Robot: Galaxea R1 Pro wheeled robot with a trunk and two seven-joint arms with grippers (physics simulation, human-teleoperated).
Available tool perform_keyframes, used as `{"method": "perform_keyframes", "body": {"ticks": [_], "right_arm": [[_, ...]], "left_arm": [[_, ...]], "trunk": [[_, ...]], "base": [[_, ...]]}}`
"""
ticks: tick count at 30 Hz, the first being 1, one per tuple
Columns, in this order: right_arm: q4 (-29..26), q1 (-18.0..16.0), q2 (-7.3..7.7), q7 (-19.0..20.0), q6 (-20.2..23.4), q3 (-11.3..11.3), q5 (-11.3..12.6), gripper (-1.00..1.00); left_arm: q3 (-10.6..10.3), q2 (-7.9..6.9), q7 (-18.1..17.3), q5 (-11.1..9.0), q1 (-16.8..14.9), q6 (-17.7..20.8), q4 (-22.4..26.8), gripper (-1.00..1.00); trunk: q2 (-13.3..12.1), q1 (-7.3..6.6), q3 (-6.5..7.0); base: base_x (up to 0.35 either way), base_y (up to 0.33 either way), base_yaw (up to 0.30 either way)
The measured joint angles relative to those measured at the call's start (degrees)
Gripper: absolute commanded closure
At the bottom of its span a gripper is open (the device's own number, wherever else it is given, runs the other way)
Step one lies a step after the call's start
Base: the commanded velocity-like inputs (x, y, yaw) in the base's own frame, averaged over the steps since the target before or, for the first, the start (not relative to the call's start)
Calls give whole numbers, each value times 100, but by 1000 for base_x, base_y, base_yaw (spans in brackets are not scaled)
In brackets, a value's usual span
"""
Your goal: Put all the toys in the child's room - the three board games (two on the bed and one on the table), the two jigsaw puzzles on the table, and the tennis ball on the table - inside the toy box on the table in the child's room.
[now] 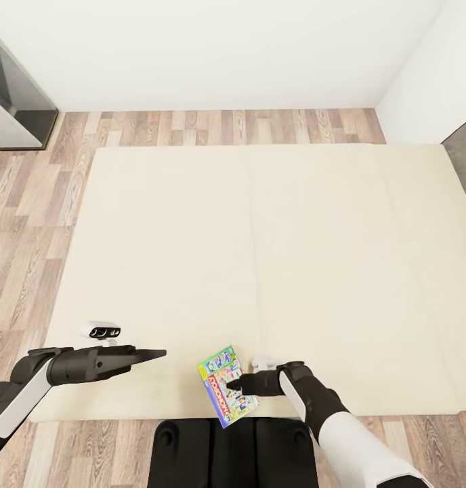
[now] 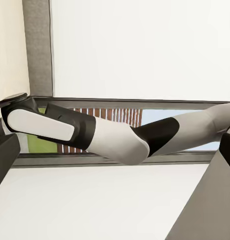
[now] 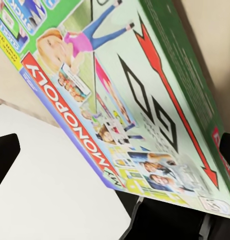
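A Monopoly board game [image 1: 221, 371], blue-green with a red banner, lies slanted on the cream bed [image 1: 260, 230] near its front edge. My right gripper [image 1: 237, 388] reaches onto the box from the right. In the right wrist view the box lid [image 3: 120, 100] is very close, and the dark fingertips [image 3: 5, 157] stand apart at its sides, so the gripper is open. My left gripper [image 1: 158, 353] hovers over the bed's front left part, pointing right, open and holding nothing. The toy box, table, jigsaw puzzles and tennis ball are out of view.
Wood-plank floor [image 1: 30, 203] borders the bed on the left and at the back. A dark grey unit [image 1: 16, 102] stands at the far left against the white wall. My right arm [image 2: 109, 137] crosses the left wrist view in front of a window [image 2: 160, 115].
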State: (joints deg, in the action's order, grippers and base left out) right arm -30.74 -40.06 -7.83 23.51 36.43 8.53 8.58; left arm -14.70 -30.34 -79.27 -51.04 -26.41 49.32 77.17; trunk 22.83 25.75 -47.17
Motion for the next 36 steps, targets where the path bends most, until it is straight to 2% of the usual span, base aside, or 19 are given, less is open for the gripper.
{"method": "perform_keyframes", "body": {"ticks": [36], "right_arm": [[13,0,16,-8,-4,-1,-5,-100]], "left_arm": [[0,0,0,0,0,0,0,-100]], "trunk": [[0,0,-96]], "base": [[0,0,0]]}}
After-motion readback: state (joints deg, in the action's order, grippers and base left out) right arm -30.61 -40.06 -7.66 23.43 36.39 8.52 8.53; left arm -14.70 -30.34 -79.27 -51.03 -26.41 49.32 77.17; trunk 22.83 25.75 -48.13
